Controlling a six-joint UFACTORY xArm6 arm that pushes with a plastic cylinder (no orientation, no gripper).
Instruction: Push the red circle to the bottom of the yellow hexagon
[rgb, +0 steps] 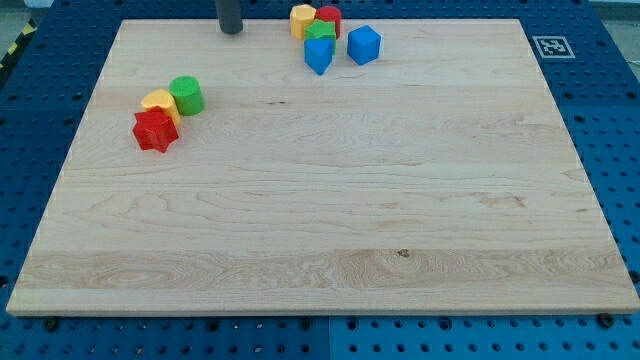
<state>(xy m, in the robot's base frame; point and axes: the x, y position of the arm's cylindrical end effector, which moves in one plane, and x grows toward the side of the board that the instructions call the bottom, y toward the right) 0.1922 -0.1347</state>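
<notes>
The red circle (330, 19) sits at the view's top, in a tight cluster with the yellow hexagon (302, 20) just to its left, a green block (320, 32) below them, a blue block (318, 55) lower down and a blue cube (364, 45) to the right. My tip (231, 30) is at the board's top edge, well to the left of this cluster and apart from every block.
A second group lies at the view's left: a green cylinder (186, 95), a yellow block (159, 103) and a red star-like block (155, 131), touching. The wooden board (320, 220) rests on a blue perforated table. A marker tag (551, 46) is at top right.
</notes>
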